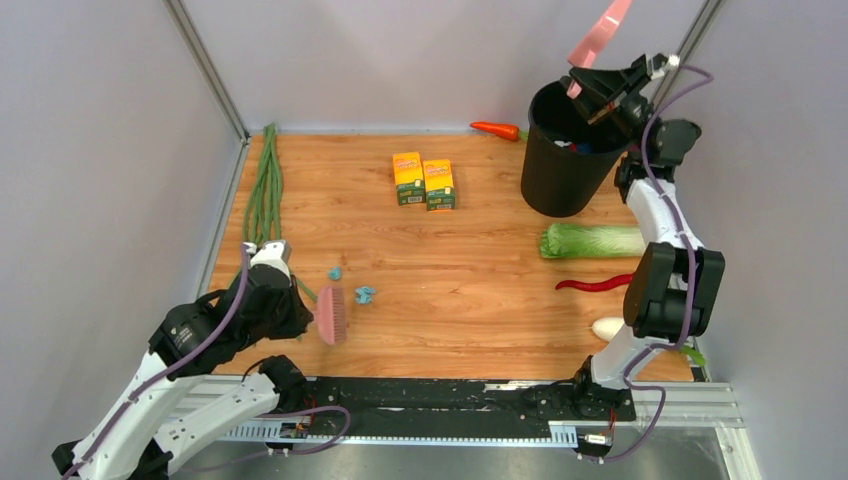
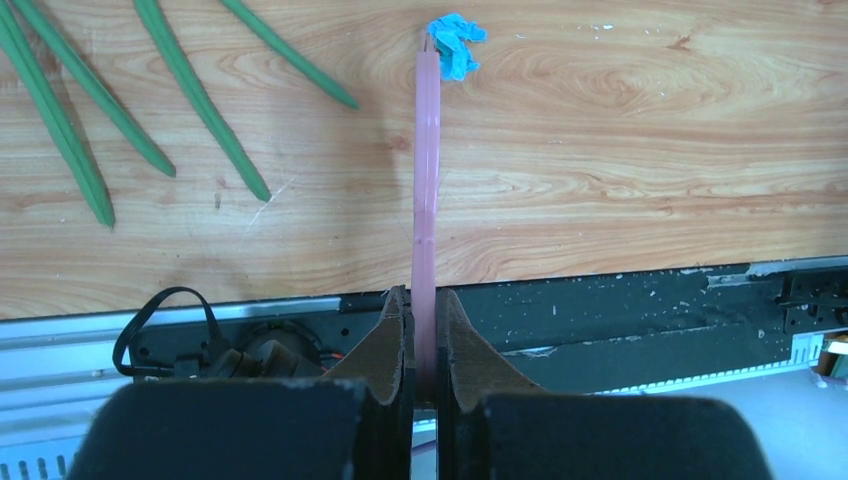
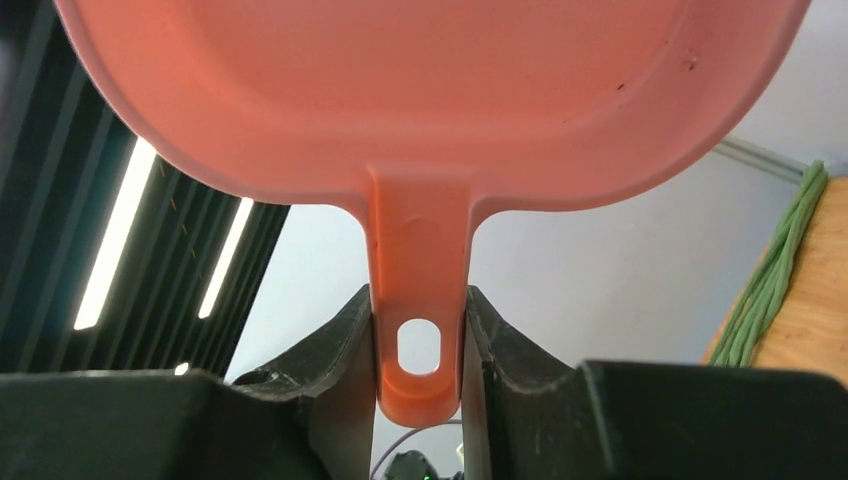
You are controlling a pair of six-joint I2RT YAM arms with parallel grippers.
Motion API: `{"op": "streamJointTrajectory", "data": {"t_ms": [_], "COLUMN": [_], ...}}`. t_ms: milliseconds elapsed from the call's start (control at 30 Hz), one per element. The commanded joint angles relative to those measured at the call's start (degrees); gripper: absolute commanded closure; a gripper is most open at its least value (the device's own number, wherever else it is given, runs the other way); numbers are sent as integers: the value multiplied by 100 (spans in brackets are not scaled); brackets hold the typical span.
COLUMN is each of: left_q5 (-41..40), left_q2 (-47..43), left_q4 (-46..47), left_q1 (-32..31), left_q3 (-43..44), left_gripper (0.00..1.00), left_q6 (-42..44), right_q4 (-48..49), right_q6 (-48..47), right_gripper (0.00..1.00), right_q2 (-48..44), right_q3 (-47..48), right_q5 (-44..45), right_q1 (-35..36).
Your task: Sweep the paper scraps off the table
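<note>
Lying left of centre on the worktop [image 1: 480, 300], two teal paper scraps [image 1: 365, 294] sit just beside the pink brush [image 1: 331, 314] clamped in the left jaws; the right jaws grip the pink dustpan [image 1: 600, 35] by its handle above the black bin [image 1: 560, 170], upper right

You have bright, even light over the orange-brown wood-grain surface [image 1: 480, 290], with only soft, faint shadows. In your right wrist view, long white ceiling strip lights [image 3: 110, 237] glare at left.
</note>
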Motion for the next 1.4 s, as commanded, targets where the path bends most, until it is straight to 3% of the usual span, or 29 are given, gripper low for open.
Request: {"op": "streamJointTrajectory", "data": {"t_ms": [0, 167, 433, 567, 733, 1100, 1367], "left_q5": [15, 50, -55, -222, -407, -583, -460], "left_q2": [122, 298, 623, 816, 1071, 1625, 2397], "left_q4": [175, 237, 202, 193, 149, 298, 834], "left_q1": [-15, -15, -15, -15, -15, -15, -7], "left_q3": [259, 303, 522, 628, 734, 584, 549], "left_gripper": [100, 100, 100, 100, 100, 100, 100], "left_q6": [1, 89, 291, 361, 423, 572, 888], "right_q4": [-2482, -5914, -7796, -9711, -11444, -11727, -12668], "right_q6": [-884, -3584, -5614, -7127, -8026, -8343, -8738], "right_gripper": [100, 100, 100, 100, 100, 100, 100], "right_q2": [-538, -705, -1355, -1154, -671, -837, -872], "right_q3": [1510, 2417, 2057, 2820, 3735, 3025, 2385], "right_q5": [-1059, -1237, -746, 97, 1556, 2147, 2902], "right_q1": [35, 193, 728, 1598, 2714, 3673, 4140]}}
